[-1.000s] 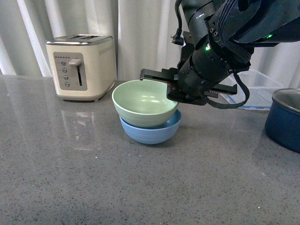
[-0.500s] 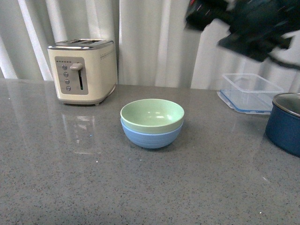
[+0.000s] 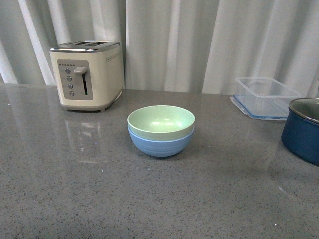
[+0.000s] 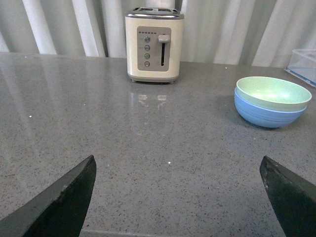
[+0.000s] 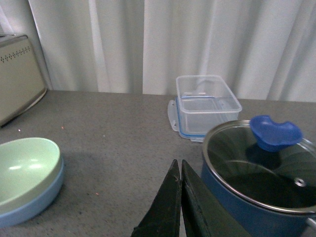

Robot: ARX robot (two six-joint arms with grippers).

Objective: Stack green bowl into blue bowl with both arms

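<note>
The green bowl sits nested in the blue bowl mid-counter, right of the toaster (navy pot off to the right). Left gripper hangs spread wide, empty; right gripper has its fingers pressed together.

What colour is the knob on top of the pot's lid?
Bright blue. The knob sits on the glass lid of the dark navy pot, clearest in the right wrist view.
</note>
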